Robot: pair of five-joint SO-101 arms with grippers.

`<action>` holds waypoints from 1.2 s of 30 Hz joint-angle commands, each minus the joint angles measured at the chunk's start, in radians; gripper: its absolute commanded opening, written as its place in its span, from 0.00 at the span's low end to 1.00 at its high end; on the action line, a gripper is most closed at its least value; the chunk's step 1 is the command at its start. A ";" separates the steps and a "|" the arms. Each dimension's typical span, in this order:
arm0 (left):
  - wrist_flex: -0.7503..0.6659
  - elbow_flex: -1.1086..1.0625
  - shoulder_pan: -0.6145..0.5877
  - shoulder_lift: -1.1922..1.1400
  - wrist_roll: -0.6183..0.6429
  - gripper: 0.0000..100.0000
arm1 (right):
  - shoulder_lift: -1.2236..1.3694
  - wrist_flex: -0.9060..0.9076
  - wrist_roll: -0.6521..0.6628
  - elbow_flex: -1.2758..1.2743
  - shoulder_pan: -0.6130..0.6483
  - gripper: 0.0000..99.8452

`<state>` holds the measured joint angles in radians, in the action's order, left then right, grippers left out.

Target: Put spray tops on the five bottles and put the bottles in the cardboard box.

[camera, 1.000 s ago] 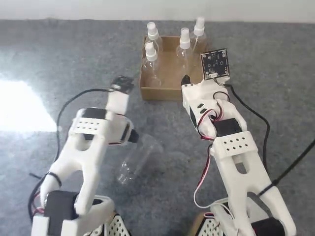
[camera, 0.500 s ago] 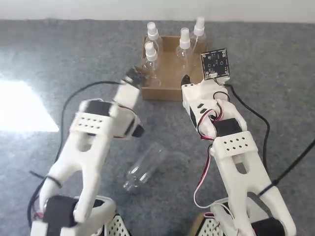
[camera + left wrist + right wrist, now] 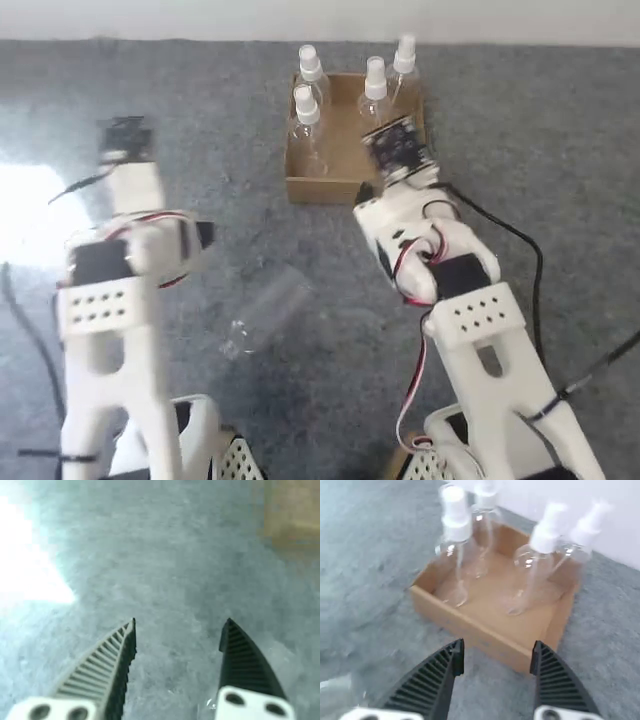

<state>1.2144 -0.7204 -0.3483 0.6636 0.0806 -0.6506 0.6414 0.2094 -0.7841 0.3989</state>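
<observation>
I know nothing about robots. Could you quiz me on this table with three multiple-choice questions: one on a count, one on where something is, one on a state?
1. How many capped bottles stand in the cardboard box? A) two B) four C) five
2. Where is the bottle without a spray top? A) in a gripper B) inside the box C) lying on the table
3. How is the right gripper? A) open and empty B) shut on a bottle C) shut on a cap

Answers: 1 B, four white spray tops rise from the box; 2 C, it lies on its side on the grey surface; 3 A, its jaws stand apart with nothing between.
</observation>
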 commanded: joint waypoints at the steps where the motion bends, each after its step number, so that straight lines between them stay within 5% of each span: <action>1: -0.075 -0.019 -0.107 0.041 0.110 0.25 | -0.074 0.099 0.081 0.014 0.088 0.19; 11: -0.178 -0.077 -0.293 0.041 0.229 0.25 | -0.074 0.282 0.184 0.014 0.325 0.26; 21: -0.178 -0.073 -0.345 0.041 0.236 0.25 | -0.044 0.397 0.334 0.008 0.579 0.32; 36: -0.180 -0.073 -0.368 0.041 0.236 0.25 | 0.383 0.387 0.591 0.218 0.645 0.32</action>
<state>1.0610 -0.8078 -0.7135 0.6713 0.3046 -0.3560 1.0296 0.7511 -0.6920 1.0326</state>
